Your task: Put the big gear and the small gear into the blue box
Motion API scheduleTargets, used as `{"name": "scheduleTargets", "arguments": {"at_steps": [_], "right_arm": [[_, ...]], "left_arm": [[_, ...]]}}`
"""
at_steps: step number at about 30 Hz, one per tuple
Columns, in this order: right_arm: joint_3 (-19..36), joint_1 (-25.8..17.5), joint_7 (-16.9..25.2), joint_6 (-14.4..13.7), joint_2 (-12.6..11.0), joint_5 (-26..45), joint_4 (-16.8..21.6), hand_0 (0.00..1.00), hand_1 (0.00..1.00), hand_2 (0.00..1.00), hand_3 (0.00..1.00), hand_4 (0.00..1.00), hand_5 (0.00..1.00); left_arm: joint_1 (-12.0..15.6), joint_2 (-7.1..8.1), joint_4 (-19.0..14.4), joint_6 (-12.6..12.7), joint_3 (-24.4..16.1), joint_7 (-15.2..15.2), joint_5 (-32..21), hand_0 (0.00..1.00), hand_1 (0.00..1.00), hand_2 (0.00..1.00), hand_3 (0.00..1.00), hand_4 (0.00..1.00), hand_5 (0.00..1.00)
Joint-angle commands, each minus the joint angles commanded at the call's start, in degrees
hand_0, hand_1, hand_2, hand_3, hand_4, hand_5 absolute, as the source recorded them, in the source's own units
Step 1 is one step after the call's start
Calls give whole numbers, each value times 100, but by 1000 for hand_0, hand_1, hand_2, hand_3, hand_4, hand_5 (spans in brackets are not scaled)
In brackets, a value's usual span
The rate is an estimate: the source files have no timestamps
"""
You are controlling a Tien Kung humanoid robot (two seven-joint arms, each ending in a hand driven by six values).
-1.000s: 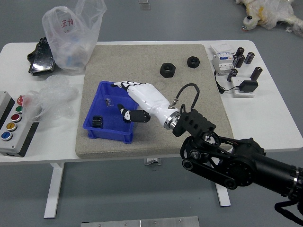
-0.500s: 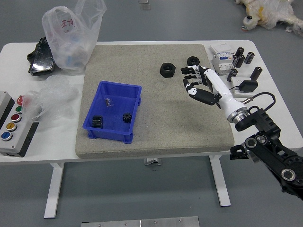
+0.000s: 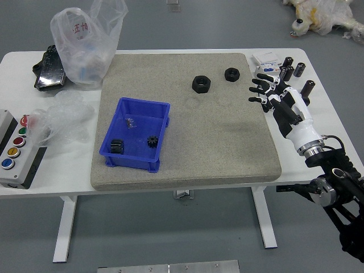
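Over the right edge of the mat [image 3: 227, 142], the right hand [image 3: 289, 108] hangs with its fingers spread and nothing between them. Well to its left, both gears sit in the blue box [image 3: 138, 160] on the mat: the big gear [image 3: 116, 146] in the near left corner, ribbed side showing, and the small gear [image 3: 152, 141] near the right wall, apparently lying flat. They are well apart from each other.

With both pieces inside, the placing looks done, so the step in hand is probably parking the arm. To do it well, raise the hand a little first, then draw it toward the near right, keeping the fingers loose and high. Black cylinders [image 3: 299, 70] stand upright at the counter's [image 3: 324, 153] far right, close to the hand, and a sideways sweep could tip them. How much height separates hand and cylinders, I cannot tell. Leave the two black nuts [image 3: 201, 84] at the mat's far side alone, and don't reach back to straighten the gears; a nudge might only shift the box.
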Motion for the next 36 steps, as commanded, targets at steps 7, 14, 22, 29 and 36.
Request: {"name": "scheduleTargets", "arguments": {"at_steps": [7, 14, 22, 29, 36], "right_arm": [[-73, 1, 32, 30, 53, 504, -73, 579, 665, 706, 685, 679, 399], [-107, -2, 38, 40, 74, 574, -65, 587, 665, 705, 685, 678, 396], [59, -125, 51, 44, 69, 610, -42, 589, 662, 703, 685, 677, 398], [231, -157, 46, 30, 34, 606, -37, 582, 662, 704, 683, 677, 398], [290, -171, 44, 30, 51, 596, -50, 582, 663, 703, 682, 677, 398]], "left_arm": [[39, 40, 7, -9, -36, 0, 61, 666, 524, 521, 651, 733, 389], [79, 40, 15, -11, -32, -11, 69, 665, 499, 515, 651, 733, 389], [109, 23, 15, 25, 206, -61, -268, 664, 418, 450, 651, 733, 388], [38, 39, 11, 33, 340, -99, -431, 664, 417, 435, 651, 733, 387], [-16, 65, 13, 16, 381, -104, -474, 664, 389, 401, 651, 732, 386]]}}
